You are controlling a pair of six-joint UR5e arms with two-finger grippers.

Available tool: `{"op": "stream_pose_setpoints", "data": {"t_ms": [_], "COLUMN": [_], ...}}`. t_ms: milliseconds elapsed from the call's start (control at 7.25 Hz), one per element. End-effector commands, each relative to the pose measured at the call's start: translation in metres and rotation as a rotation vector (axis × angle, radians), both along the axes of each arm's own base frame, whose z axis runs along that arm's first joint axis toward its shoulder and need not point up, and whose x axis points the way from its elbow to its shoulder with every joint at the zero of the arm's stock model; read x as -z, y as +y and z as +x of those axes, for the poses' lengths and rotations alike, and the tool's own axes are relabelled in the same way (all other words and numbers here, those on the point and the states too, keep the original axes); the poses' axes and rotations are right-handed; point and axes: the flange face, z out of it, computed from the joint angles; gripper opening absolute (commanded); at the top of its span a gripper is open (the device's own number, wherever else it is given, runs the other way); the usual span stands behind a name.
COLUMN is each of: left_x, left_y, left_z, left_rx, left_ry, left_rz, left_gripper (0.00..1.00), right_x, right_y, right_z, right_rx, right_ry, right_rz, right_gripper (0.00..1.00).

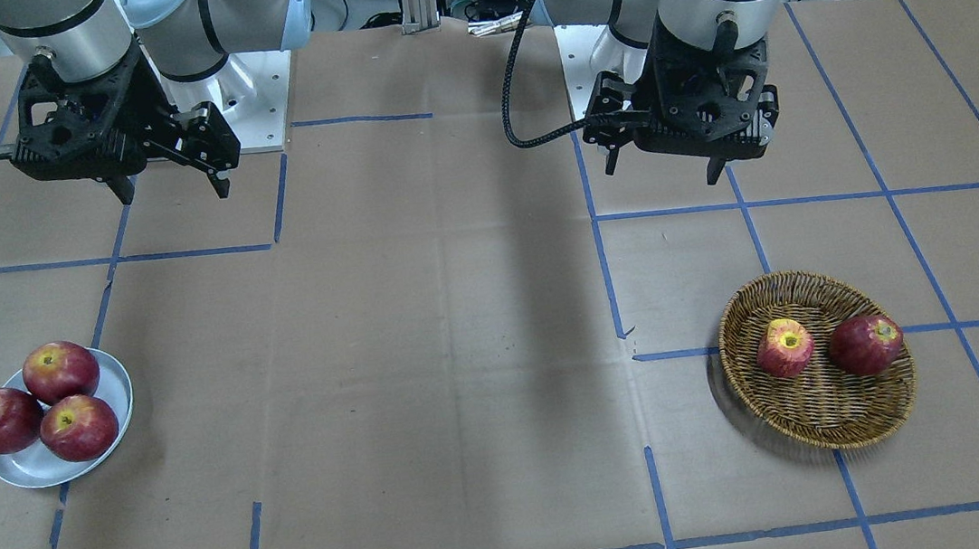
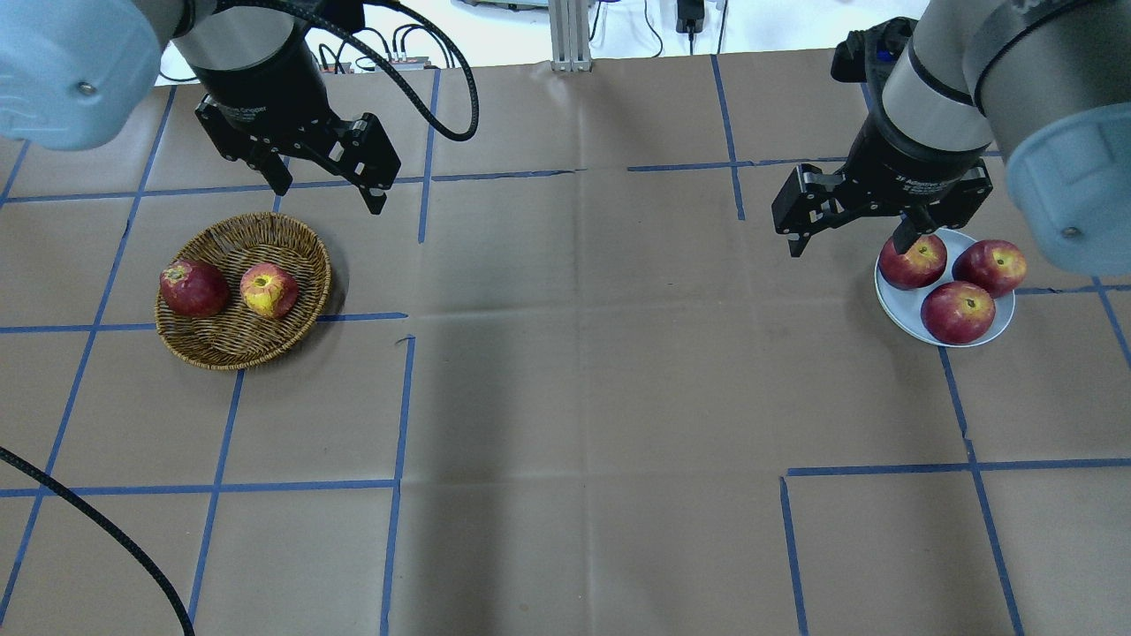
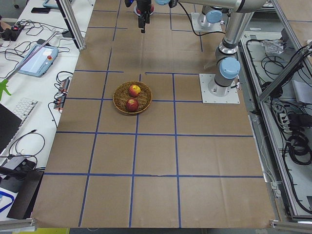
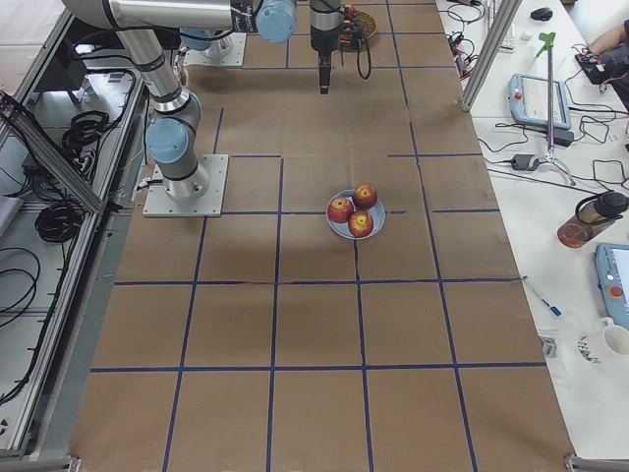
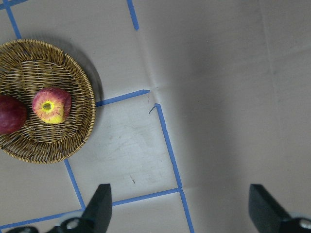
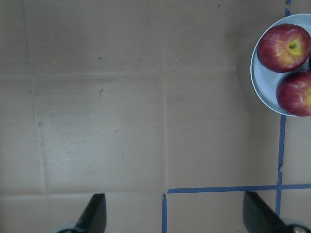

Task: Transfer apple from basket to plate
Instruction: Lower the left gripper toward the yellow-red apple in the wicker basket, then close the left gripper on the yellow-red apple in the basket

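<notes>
Item 1: the apple, pinkish-red with a yellow crown, lies in the basket just beside one darker apple. Your left wrist view shows its yellow stem hollow plainly but crops the darker apple at the left edge.
Item 2: the plate carries three dark-red apples; your right wrist view catches only two.
Item 3: left gripper, jaws spread wide and empty, raised over the worktop.
Item 4: right gripper, jaws likewise apart and empty. Overhead it overlaps a plate apple; the front-facing view shows it clear of the plate.
</notes>
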Motion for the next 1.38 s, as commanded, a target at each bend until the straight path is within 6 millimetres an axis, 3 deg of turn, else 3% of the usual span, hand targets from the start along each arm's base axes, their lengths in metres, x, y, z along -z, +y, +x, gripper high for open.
{"op": "stream_pose_setpoints", "data": {"t_ms": [0,276,552,690,966,1241], "left_x": [-0.002,0.001,0.025,0.048,0.098,0.169], "left_y": [0.001,0.000,-0.022,-0.029,-0.035,-0.040], "left_z": [-0.002,-0.001,0.012,0.030,0.087,0.159], "left_rx": [0.003,0.003,0.048,0.096,0.121,0.203], "left_ry": [-0.002,-0.007,0.007,0.009,0.014,0.009], "left_rz": [-0.005,0.007,-0.039,-0.019,0.022,-0.021], "left_gripper": [0.99,0.99,0.99,0.99,0.99,0.99], "right_x": [0.001,0.001,0.001,0.001,0.001,0.001], "right_y": [0.000,0.000,0.000,0.000,0.000,0.000], "right_z": [0.000,0.000,0.000,0.000,0.000,0.000], "right_rx": [0.000,0.000,0.000,0.000,0.000,0.000], "right_ry": [0.000,0.000,0.000,0.000,0.000,0.000], "right_rz": [0.001,0.001,0.001,0.001,0.001,0.001], "right_gripper": [1.00,1.00,1.00,1.00,1.00,1.00]}}
